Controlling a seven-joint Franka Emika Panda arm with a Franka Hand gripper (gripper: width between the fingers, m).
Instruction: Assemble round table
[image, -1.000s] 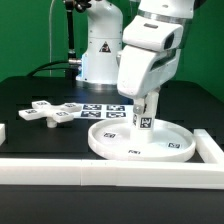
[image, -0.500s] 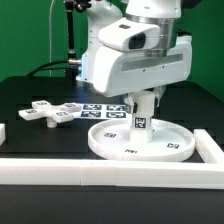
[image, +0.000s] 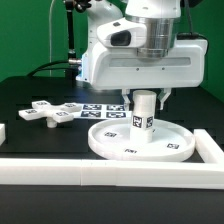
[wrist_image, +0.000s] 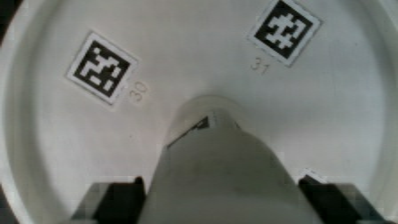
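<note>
The large round rimmed disc (image: 140, 140) lies flat on the black table near the front rail. The short thick cylinder (image: 144, 111) stands upright on the disc's middle, tags on its side. My gripper (image: 145, 98) comes down from above and is shut on the cylinder's top. In the wrist view the cylinder (wrist_image: 222, 160) runs between my two dark fingers (wrist_image: 119, 200) toward the disc (wrist_image: 178, 50), whose tags show beyond it. The cross-shaped piece (image: 48, 113) stands on its short stem on the table at the exterior view's left, apart from the disc.
The marker board (image: 103, 110) lies flat behind the disc. A long white rail (image: 110, 172) runs along the front, with a short rail (image: 211, 147) at the exterior view's right. The robot base (image: 98, 50) stands at the back.
My wrist has turned about the upright cylinder, its broad face now toward the camera. The cylinder stays upright on the disc's middle. The cross-shaped piece has not moved.
</note>
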